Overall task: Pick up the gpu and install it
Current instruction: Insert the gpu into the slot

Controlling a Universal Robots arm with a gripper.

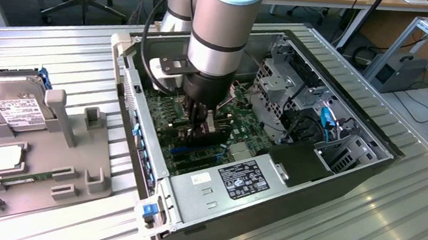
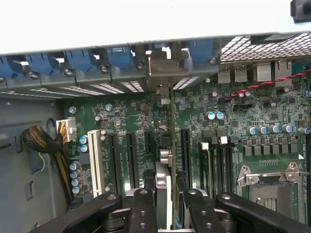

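Note:
The gpu (image 1: pixel 203 135) is a thin black card held upright inside the open computer case (image 1: pixel 349 167), low over the green motherboard (image 1: pixel 234 113). My gripper (image 1: pixel 207 125) reaches down from the arm and is shut on the card's top edge. In the wrist view the gpu (image 2: pixel 165 155) shows edge-on between my fingers (image 2: pixel 144 204), and my gripper (image 2: pixel 165 194) clamps it from both sides. Its silvery bracket (image 2: pixel 163 73) sits against the case's rear slot wall, between the blue slot clips (image 2: pixel 119 53). The card lines up with the black expansion slots (image 2: pixel 131 155); whether it is seated I cannot tell.
A grey fixture (image 1: pixel 93 127) at the exterior view's left holds a silver hard drive (image 1: pixel 13 108), a processor (image 1: pixel 5 157) and a green memory stick (image 1: pixel 18 180). Inside the case are the drive cage (image 1: pixel 279 85), power supply (image 1: pixel 232 182), CPU socket (image 2: pixel 274 182) and a cable bundle (image 2: pixel 41 141).

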